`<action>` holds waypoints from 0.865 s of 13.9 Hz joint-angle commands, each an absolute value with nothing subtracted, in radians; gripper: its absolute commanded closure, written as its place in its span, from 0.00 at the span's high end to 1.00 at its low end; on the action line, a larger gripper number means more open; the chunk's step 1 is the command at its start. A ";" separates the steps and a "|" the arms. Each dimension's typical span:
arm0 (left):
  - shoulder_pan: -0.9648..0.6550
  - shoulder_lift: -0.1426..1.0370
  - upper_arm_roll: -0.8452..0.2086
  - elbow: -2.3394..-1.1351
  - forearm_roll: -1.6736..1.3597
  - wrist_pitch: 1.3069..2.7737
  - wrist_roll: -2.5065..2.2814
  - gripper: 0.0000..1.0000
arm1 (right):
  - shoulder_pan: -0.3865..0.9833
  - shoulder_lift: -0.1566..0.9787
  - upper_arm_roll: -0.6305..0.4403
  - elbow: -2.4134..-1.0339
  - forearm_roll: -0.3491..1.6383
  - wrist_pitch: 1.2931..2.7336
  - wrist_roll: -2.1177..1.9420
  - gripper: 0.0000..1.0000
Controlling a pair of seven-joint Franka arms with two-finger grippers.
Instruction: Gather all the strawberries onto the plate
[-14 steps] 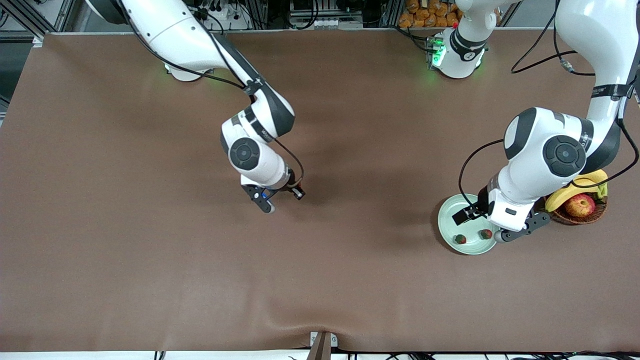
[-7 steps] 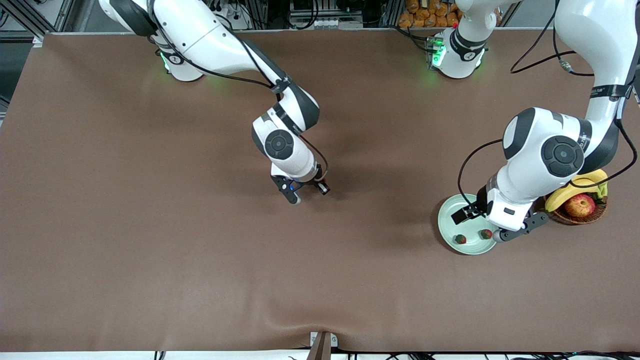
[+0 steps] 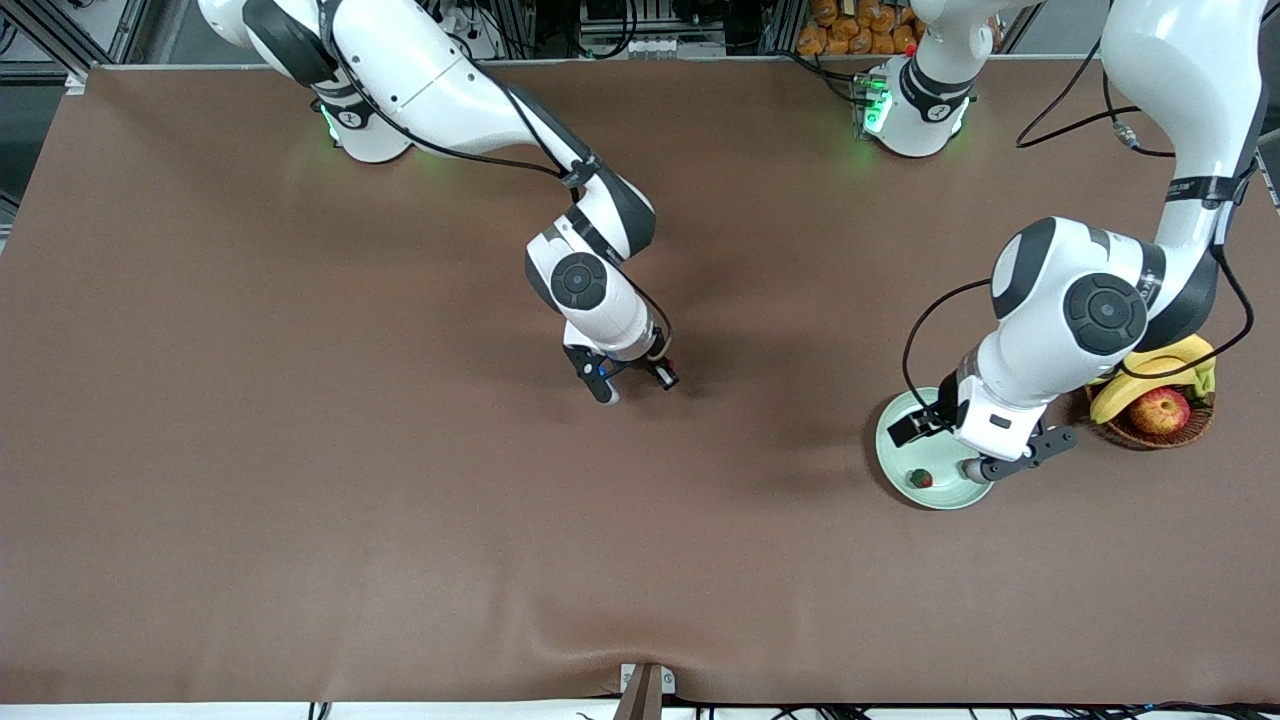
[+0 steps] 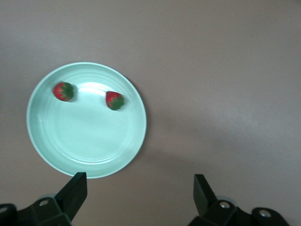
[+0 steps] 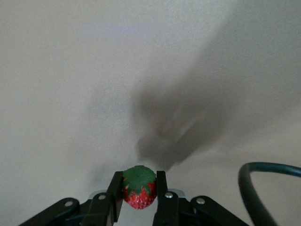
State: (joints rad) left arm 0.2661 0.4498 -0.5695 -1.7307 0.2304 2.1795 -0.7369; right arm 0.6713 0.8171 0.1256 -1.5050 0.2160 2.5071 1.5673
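We worry our right claw, closed on the third small red strawberry over the brown table, may collide with our open left claw above the pale mint-green round plate.

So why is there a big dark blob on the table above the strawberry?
In the right wrist view that blob is a shadow on the table, cast by the right gripper holding the strawberry; in the left wrist view the plate shows a pale shiny glare patch.
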 commanded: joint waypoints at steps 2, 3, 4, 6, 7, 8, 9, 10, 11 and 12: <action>0.267 0.460 -0.587 -1.736 0.215 2.203 -0.723 1.00 | 0.687 0.839 0.112 -1.463 0.198 2.496 1.575 1.00; 0.267 0.460 -0.588 -1.735 0.215 2.203 -0.721 1.00 | 0.684 0.838 0.112 -1.463 0.177 2.494 1.575 1.00; 0.265 0.460 -0.589 -1.736 0.216 2.203 -0.721 1.00 | 0.674 0.835 0.112 -1.463 0.166 2.491 1.574 1.00; 0.249 0.485 -0.591 -1.733 0.216 2.227 -0.721 1.00 | 0.664 0.827 0.109 -1.453 0.163 2.449 1.572 1.00; 0.221 0.504 -0.591 -1.732 0.216 2.265 -0.724 1.00 | 0.658 0.827 0.107 -1.422 0.163 2.412 1.572 1.00; 0.194 0.532 -0.591 -1.730 0.222 2.292 -0.724 1.00 | 0.644 0.827 0.107 -1.399 0.163 2.364 1.572 1.00; 0.172 0.555 -0.589 -1.726 0.229 2.305 -0.726 1.00 | 0.629 0.827 0.107 -1.382 0.163 2.329 1.569 1.00; 0.148 0.575 -0.589 -1.717 0.233 2.318 -0.726 1.00 | 0.614 0.825 0.106 -1.370 0.163 2.298 1.569 1.00; 0.121 0.590 -0.589 -1.707 0.233 2.318 -0.732 1.00 | 0.598 0.821 0.107 -1.368 0.158 2.281 1.560 1.00; 0.094 0.600 -0.588 -1.703 0.232 2.319 -0.736 1.00 | 0.583 0.815 0.106 -1.368 0.147 2.276 1.531 1.00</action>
